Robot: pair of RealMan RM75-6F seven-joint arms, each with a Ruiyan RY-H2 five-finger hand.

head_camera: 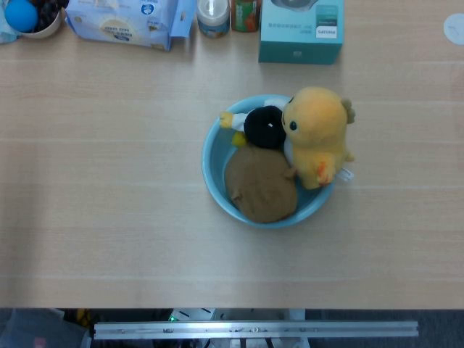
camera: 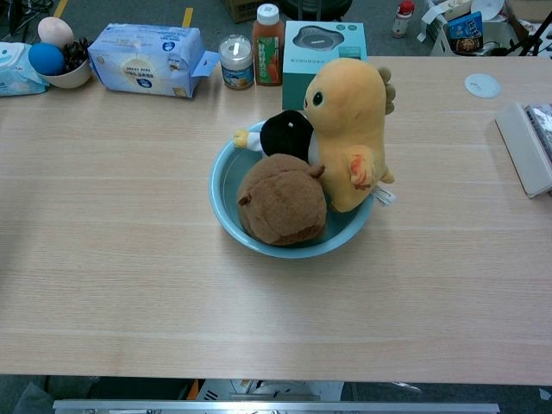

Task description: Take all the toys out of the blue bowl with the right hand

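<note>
Chest view gives you the clearest read: the blue bowl [camera: 226, 191] sits near the middle of the tabletop [camera: 112, 259] with all three toys in it, so nothing has been taken out yet. The yellow plush [camera: 347, 129] stands upright at the bowl's right edge, its long axis close to vertical, leaning a little over the rim. The brown plush [camera: 283, 200] is a rounded lump filling the front of the bowl, touching the yellow one's lower side. The black-and-white plush [camera: 285, 134] is wedged behind them at the back, partly hidden.

Neither of your hands shows in either camera, so I cannot tell whether the fingers are spread or closed. Check that before you bring the right hand in.

The relation that matters: the yellow plush is on the bowl's right side, so it is the toy nearest your right arm's approach, and it is also the tallest. I would judge it the natural first pick, taken from the right around its body. Going for the brown one first would mean reaching in from the front, not past the yellow plush.

Head view shows the same layout from above, with a teal box [head_camera: 301, 29] just behind the bowl, so keep your approach clear of the far side.
</note>
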